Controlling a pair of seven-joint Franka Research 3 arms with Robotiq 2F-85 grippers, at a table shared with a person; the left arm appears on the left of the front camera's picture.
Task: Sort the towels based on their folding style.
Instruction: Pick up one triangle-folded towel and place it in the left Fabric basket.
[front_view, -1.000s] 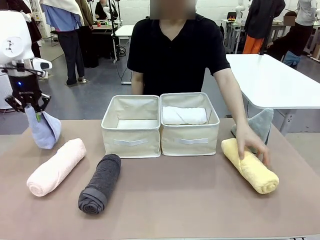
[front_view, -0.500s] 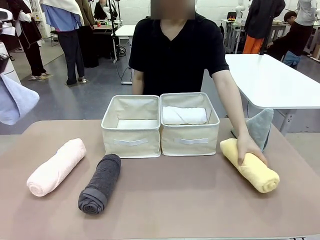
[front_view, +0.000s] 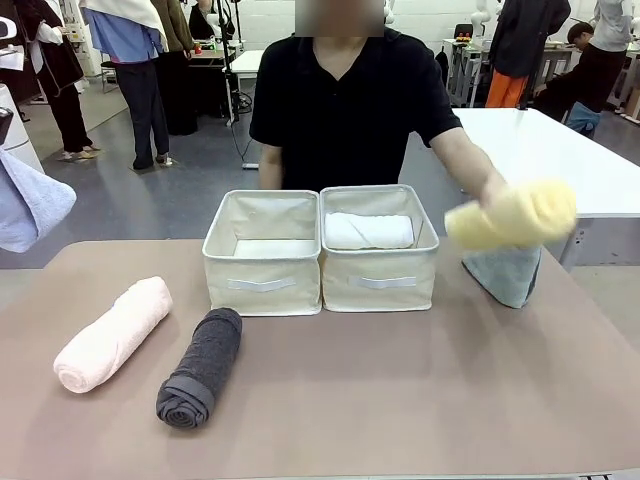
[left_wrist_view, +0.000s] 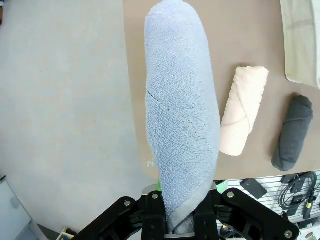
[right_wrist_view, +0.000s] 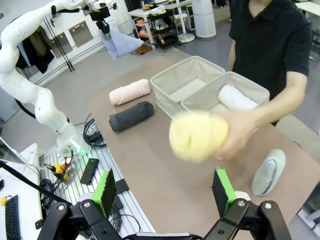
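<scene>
Yellow towel (front_view: 512, 213) motion-blurred, lavender-blue towel (front_view: 30, 205) edge-cropped

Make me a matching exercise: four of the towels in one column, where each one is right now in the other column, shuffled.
1. yellow towel
2. white towel
3. lavender-blue towel
4. dark grey towel

A. lying on the table
B. clamped in the left gripper
C. inside a cream bin
D. held up in the person's hand

Pairs: 1-D, 2-C, 3-B, 4-A.

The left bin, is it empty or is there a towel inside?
Empty: the left bin shows only its bare bottom; the right bin holds a white towel.
</scene>
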